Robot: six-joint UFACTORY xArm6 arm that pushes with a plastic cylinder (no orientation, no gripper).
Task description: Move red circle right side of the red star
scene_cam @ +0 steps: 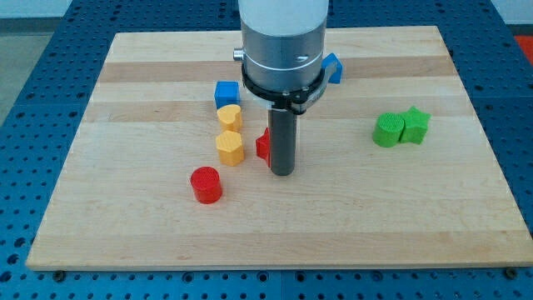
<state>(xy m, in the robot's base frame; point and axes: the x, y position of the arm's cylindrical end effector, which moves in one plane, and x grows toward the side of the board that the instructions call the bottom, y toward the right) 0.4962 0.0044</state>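
The red circle [206,184] stands on the wooden board [375,208] at the view's lower left of centre. The red star [262,147] lies up and to the right of it, mostly hidden behind my rod; only its left edge shows. My tip [282,172] rests on the board right against the star's right side, well to the right of the red circle and apart from it.
A yellow hexagon [230,147] sits just left of the star, a yellow heart [230,117] above it, and a blue cube [226,92] above that. Another blue block [334,68] peeks out behind the arm. Two green blocks [387,131] [415,124] touch at the right.
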